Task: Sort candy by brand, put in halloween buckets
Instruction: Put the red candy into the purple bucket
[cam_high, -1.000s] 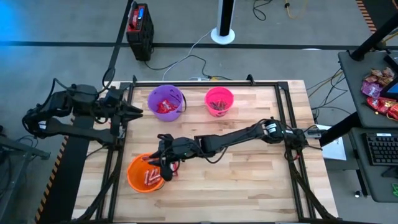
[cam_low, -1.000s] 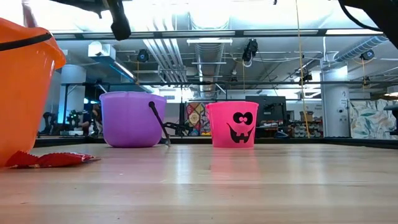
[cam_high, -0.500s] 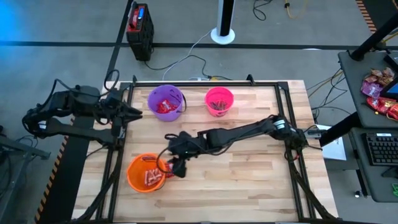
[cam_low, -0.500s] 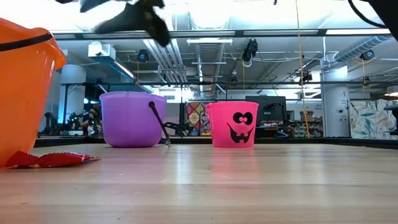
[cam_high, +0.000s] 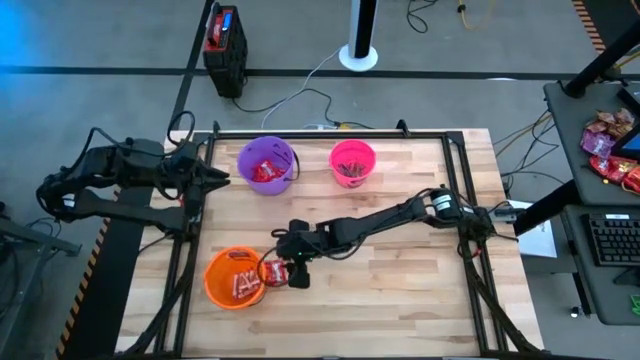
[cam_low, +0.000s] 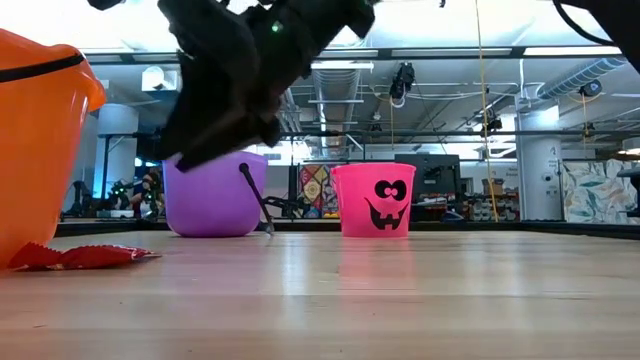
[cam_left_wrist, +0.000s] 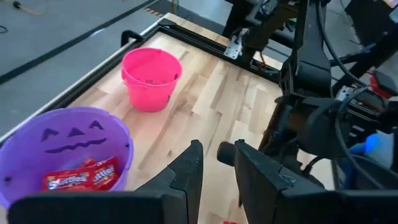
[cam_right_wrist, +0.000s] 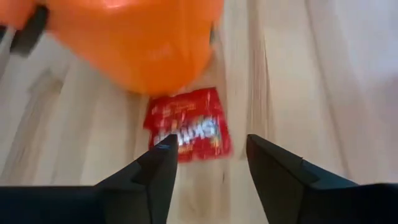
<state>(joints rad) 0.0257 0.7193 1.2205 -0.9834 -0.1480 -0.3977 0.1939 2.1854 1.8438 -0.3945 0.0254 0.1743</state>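
A red squarish candy packet (cam_right_wrist: 186, 127) lies flat on the table against the foot of the orange bucket (cam_right_wrist: 124, 37), and also shows in the high view (cam_high: 275, 270) and the low view (cam_low: 80, 257). My right gripper (cam_right_wrist: 211, 144) hangs open above it, at the orange bucket's (cam_high: 235, 278) right side, touching nothing. The orange bucket holds tan sticks. The purple bucket (cam_high: 267, 165) holds red packets (cam_left_wrist: 81, 177), and the pink bucket (cam_high: 352, 163) holds dark sticks. My left gripper (cam_left_wrist: 217, 162) waits part open at the table's far left edge beside the purple bucket.
Black frame rails (cam_high: 330, 133) run round the table. The purple bucket (cam_low: 210, 190) and pink bucket (cam_low: 375, 200) stand near the far edge. Bare wood (cam_high: 420, 280) covers the table's right half. A pile of red and purple bags (cam_high: 610, 150) sits on a side desk off the table's right.
My right gripper has moved from over the orange bucket's rim toward the table's right and down, coming low beside the bucket over the red packet. The packet and the buckets have stayed in place.
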